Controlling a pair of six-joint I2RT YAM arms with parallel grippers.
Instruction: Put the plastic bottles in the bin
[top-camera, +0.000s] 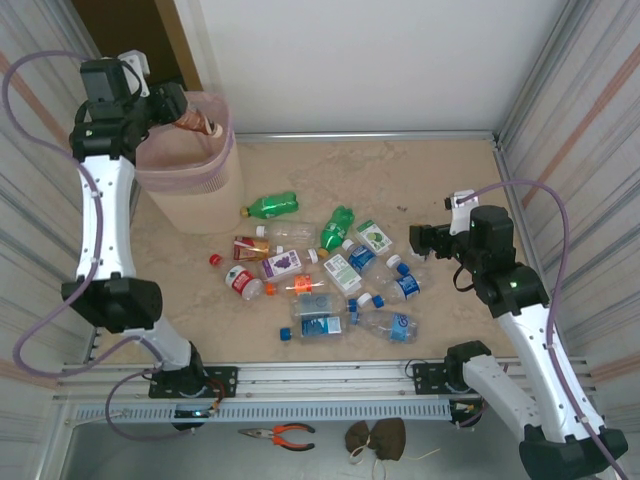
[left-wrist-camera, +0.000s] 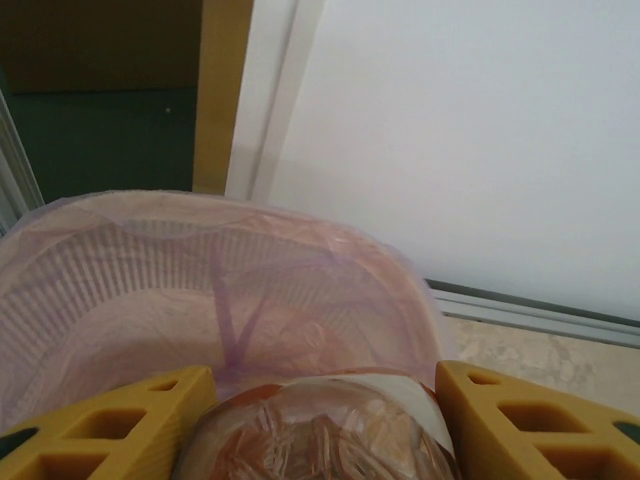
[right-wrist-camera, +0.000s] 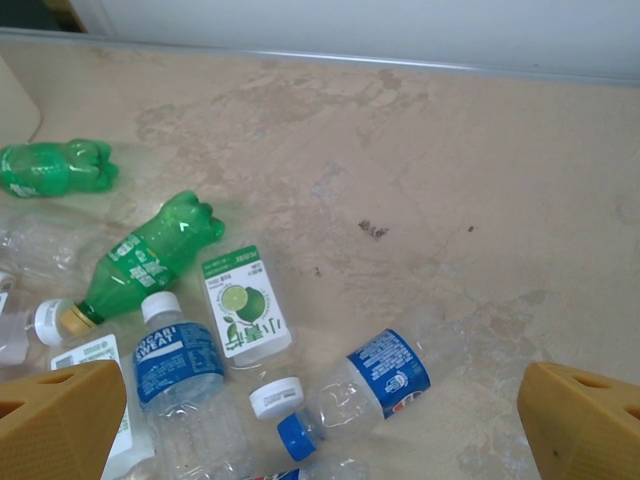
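The left gripper (top-camera: 185, 112) is clamping a crushed brown-tinted plastic bottle (left-wrist-camera: 320, 435) between its partly closed yellow fingers (left-wrist-camera: 110, 420). It is holding the bottle right over the mouth of the pale pink plastic mesh bin (top-camera: 195, 205), so letting go here should be dropping it inside. The right gripper (right-wrist-camera: 320, 415) is hanging wide open and empty, with the scattered crushed plastic bottles (top-camera: 330, 275) lying around nine o'clock of it in the top view; the nearest, a blue-capped clear bottle (right-wrist-camera: 365, 385), is lying along eight to two o'clock

The left hand (top-camera: 188, 115) holds a crushed brown plastic bottle (top-camera: 205, 127) over the pale pink plastic mesh bin (top-camera: 195, 195) on the desk (top-camera: 340, 170).
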